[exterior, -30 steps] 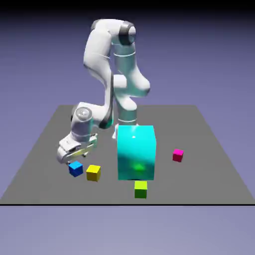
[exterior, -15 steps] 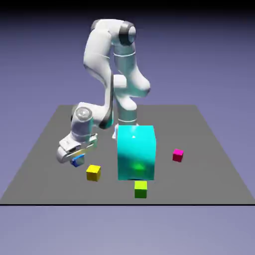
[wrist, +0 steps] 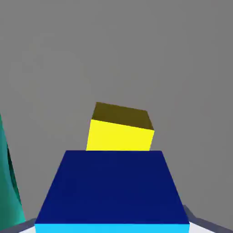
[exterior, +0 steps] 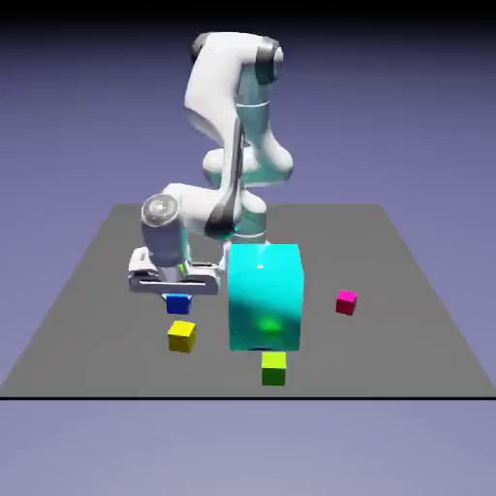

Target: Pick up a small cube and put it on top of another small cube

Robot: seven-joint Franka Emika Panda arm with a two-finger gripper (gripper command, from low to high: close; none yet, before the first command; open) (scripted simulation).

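Lifted since before, small bright blue cube [exterior: 177, 304] gripped by end effector [exterior: 176, 296], above yellow cube [exterior: 181, 336]

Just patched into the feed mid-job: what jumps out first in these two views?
The large cyan block dominates mid-table, right beside the white arm's gripper, which holds the small bright blue cube lifted off the grey table. In the hand view that blue cube fills the bottom, with the small yellow cube just beyond it. A lime-green cube sits before the cyan block and a magenta cube toward the exterior view's right.
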